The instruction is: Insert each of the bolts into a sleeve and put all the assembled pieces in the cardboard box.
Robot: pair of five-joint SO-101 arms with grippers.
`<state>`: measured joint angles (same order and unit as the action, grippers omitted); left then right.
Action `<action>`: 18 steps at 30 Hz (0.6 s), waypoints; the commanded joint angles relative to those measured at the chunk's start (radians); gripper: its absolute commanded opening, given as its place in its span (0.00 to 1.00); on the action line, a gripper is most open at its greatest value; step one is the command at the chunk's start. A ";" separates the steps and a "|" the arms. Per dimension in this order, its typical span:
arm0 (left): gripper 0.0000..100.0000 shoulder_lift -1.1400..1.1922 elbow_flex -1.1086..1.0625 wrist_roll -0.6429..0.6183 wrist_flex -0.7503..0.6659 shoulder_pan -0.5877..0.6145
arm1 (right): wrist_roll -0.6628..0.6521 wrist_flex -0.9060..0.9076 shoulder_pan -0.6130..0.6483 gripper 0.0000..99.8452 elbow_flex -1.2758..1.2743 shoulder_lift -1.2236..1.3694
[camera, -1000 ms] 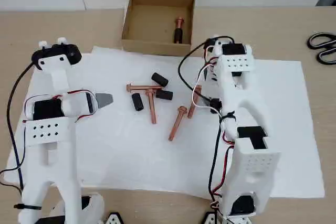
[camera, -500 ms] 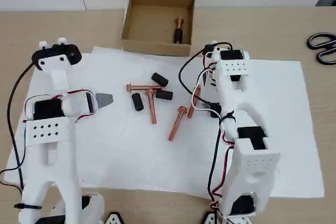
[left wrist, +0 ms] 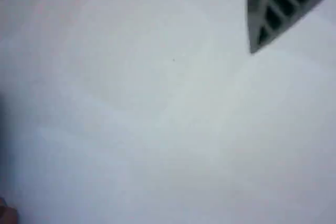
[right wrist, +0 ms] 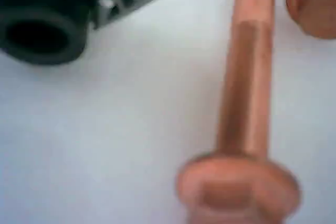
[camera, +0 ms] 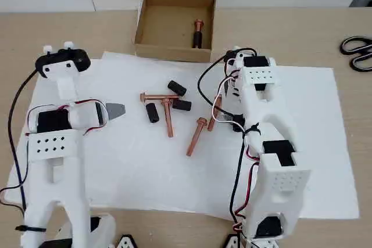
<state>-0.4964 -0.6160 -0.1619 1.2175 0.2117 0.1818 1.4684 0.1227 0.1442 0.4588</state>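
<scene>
One assembled piece (camera: 197,33) already sits in the cardboard box (camera: 173,52); bringing a sleeve to the next bolt (right wrist: 247,82) looks to be the step in hand; the right gripper (camera: 225,104) hovers close over it on the paper (camera: 145,161), the sleeve (right wrist: 42,32) at its fingers; pincer apart or together, cannot tell; next it needs to line the sleeve up with the shank

high view tally. loose copper bolts (camera: 168,117): four. loose black sleeves (camera: 152,112): three counted. assembled piece (camera: 197,33), bolt seated in sleeve: one. cardboard box (camera: 168,50): one. white paper sheet (camera: 145,166): one. scissors (camera: 357,52): one pair, at the table edge. robot arms (camera: 55,137): two.
</scene>
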 commanded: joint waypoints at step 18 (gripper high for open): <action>0.33 -0.023 0.018 0.005 0.002 -0.006 | -0.048 -0.004 -0.005 0.15 0.003 0.059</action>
<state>-0.4964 -0.6160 -0.1619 1.2175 0.2117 0.1496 1.4699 0.1274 0.1534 0.4956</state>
